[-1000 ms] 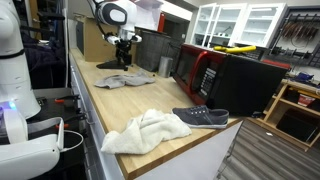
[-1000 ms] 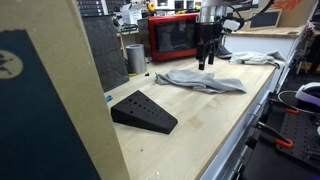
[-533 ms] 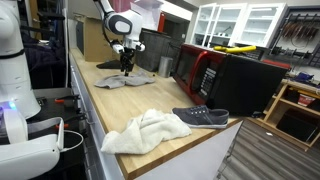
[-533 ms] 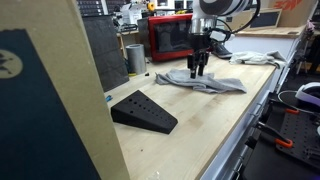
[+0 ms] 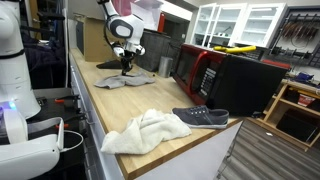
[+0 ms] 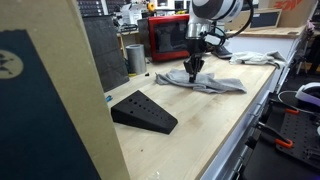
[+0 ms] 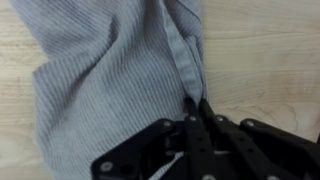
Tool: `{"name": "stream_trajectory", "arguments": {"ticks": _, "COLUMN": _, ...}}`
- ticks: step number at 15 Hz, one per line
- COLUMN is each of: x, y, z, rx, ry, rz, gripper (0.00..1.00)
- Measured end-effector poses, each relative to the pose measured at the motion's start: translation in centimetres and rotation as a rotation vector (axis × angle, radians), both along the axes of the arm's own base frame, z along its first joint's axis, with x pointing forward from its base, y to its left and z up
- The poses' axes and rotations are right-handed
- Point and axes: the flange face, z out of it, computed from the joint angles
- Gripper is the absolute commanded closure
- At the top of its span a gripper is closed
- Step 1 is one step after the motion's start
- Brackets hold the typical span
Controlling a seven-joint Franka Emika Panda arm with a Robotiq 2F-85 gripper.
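Grey cloth (image 5: 127, 80) lies spread on the wooden bench (image 5: 100, 108) in an exterior view, in front of the red microwave (image 5: 196, 70) and a little apart from it. The claw (image 5: 126, 68) stands down on this cloth. A white towel (image 5: 147, 130) and a dark shoe (image 5: 200, 117) lie near the bench edge.

In an exterior view from the opposite end, the grey cloth (image 6: 207, 82) is again just in front of the red microwave (image 6: 172, 38), with the claw (image 6: 193, 72) on the part nearest the camera. A black wedge (image 6: 143, 110) sits well away from the microwave.

The wrist view shows the grip best. The claw (image 7: 192, 106) is pressed together on a narrow raised fold of the grey cloth (image 7: 110, 70), and the fingers (image 7: 189, 132) meet over that ridge.

To do this pinch well, I think the fold should sit deep between the fingers, not only at the tips, and the tips should not press hard into the wood.

The arm (image 5: 118, 28) reaches from above, its wrist pointing almost straight down.
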Motion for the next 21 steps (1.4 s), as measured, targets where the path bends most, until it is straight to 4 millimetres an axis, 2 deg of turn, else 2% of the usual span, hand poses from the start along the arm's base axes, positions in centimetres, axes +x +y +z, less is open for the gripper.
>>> {"name": "stream_trajectory", "arguments": {"ticks": 5, "x": 0.3, "y": -0.2, "z": 0.2, "rx": 0.019, "ry": 0.002, "rz": 0.004, "gripper": 0.99}}
{"name": "stream_trajectory", "arguments": {"ticks": 9, "x": 0.7, "y": -1.2, "z": 2.9, "rx": -0.014, "ry": -0.049, "rz": 0.022, "gripper": 0.99}}
{"name": "stream_trajectory", "arguments": {"ticks": 14, "x": 0.8, "y": -6.2, "z": 7.4, "rx": -0.163, "ry": -0.108, "rz": -0.016, "gripper": 0.99}}
{"name": "stream_trajectory", "arguments": {"ticks": 18, "x": 0.6, "y": -10.4, "z": 9.2, "rx": -0.281, "ry": -0.137, "rz": -0.072, "gripper": 0.99}}
{"name": "stream_trajectory", "arguments": {"ticks": 21, "x": 0.7, "y": -12.5, "z": 10.1, "rx": -0.376, "ry": -0.156, "rz": -0.091, "gripper": 0.99}}
